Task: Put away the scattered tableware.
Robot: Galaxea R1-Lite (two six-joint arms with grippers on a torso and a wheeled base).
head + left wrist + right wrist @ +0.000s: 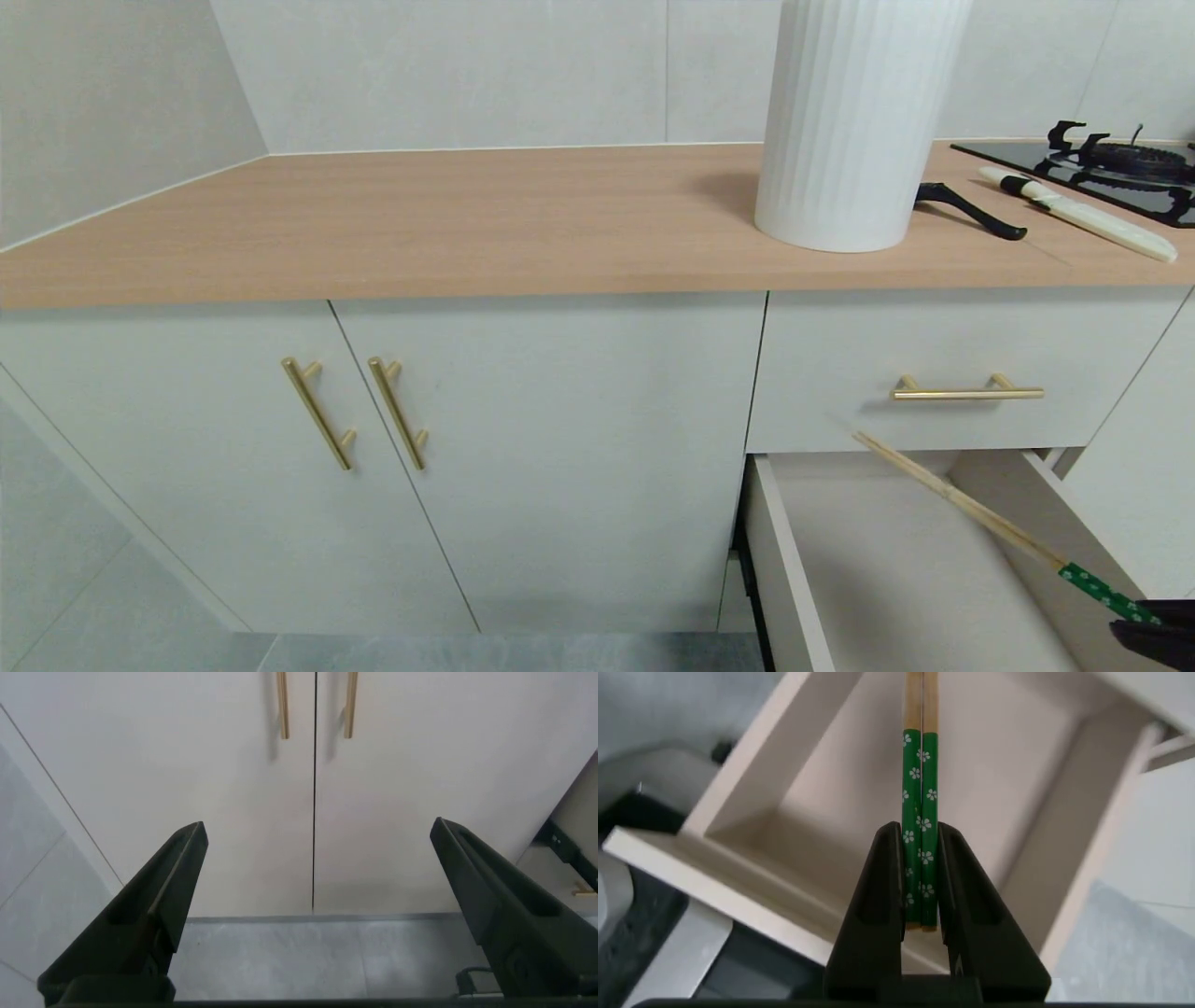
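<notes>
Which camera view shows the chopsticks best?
The right wrist view: the chopsticks are close, side by side, green ends clamped in the right claw. The head view shows them small, slanting over the open drawer. The left wrist view faces cabinet doors.

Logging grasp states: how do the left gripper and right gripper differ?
The left gripper is open and empty; the right gripper is shut on the chopsticks. The left gripper faces the cupboard doors; the right gripper is over the open drawer. Both are black.
</notes>
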